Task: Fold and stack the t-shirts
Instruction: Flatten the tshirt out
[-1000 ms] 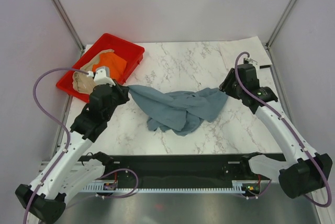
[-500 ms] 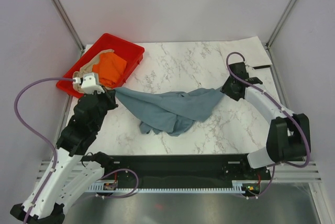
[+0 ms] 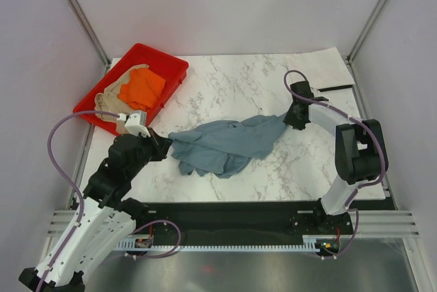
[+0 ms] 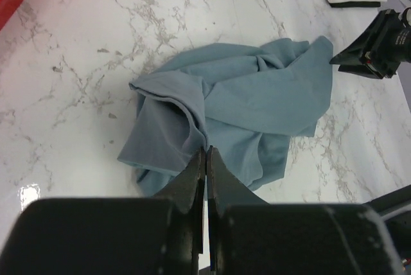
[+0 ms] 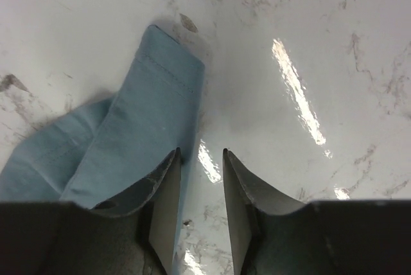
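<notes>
**Marble desk, one shirt strung between two tools**

White-veined desk [image 3: 232,80] carries the blue-grey shirt [image 3: 229,143] bunched at its middle. The shirt's long axis runs left to right, with one end at each tool. The left tool [image 4: 205,153] has its jaws fully together, pinched on a fold at the shirt's left end. The right tool [image 5: 200,153] sits at the shirt's right corner with its jaws partly apart. That corner lies flat beside and partly under the finger on the left of the wrist view. The gap between the jaws shows the shirt's edge and bare desk, so this tool grips nothing. By my judgement the coming move turns on that offset: the right tool would need to shift toward the cloth before closing. The orange shirt [image 3: 142,89] and tan shirt [image 3: 109,97] lie in the red tray [image 3: 174,67] at the far left corner, touching each other.
</notes>
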You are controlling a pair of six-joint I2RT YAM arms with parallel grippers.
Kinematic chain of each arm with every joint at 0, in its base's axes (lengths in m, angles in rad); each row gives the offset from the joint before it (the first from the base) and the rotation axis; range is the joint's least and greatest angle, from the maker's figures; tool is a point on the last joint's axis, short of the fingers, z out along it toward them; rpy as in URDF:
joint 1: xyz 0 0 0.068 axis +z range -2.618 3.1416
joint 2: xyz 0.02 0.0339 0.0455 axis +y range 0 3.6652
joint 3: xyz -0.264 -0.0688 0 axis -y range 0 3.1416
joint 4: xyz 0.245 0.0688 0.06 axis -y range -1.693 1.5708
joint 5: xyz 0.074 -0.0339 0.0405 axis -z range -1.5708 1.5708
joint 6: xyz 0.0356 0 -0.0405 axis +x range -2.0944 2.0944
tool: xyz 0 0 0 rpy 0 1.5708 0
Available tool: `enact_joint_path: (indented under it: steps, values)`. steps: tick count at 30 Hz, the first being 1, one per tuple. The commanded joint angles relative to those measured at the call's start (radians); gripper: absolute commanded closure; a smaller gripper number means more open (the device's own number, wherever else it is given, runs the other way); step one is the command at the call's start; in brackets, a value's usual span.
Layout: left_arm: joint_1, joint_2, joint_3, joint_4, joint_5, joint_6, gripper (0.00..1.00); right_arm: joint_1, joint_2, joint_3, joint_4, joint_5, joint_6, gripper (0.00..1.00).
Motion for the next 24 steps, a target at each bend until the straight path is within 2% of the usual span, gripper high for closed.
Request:
enact_joint_path:
  steps: [1,4,7,13,15,18,21,24]
  values:
    - [0.005,-0.024,-0.015,-0.006,0.071,-0.054,0.98,0.001,-0.007,-0.056,0.008,0.043,-0.026,0.61]
    - [0.003,-0.036,-0.015,-0.021,0.072,-0.047,0.98,0.0,-0.054,-0.076,-0.022,0.115,-0.027,0.65]
    - [0.005,-0.046,-0.013,-0.035,0.074,-0.044,0.98,-0.011,-0.064,-0.053,-0.061,0.132,-0.04,0.65]
    - [0.003,-0.064,-0.033,-0.038,0.106,-0.06,0.98,-0.023,-0.047,0.14,-0.163,0.132,-0.003,0.65]
    - [0.003,-0.064,-0.044,-0.04,0.114,-0.061,0.98,-0.027,-0.012,0.209,-0.208,0.133,0.041,0.64]
    - [0.005,-0.07,-0.051,-0.037,0.12,-0.064,0.98,-0.025,0.108,0.375,-0.387,0.15,0.089,0.66]
    - [0.003,-0.079,-0.048,-0.037,0.126,-0.055,0.98,-0.023,0.218,0.497,-0.485,0.178,0.132,0.74]
    - [0.003,-0.09,-0.05,-0.037,0.129,-0.044,0.98,-0.025,0.29,0.57,-0.504,0.126,0.146,0.74]
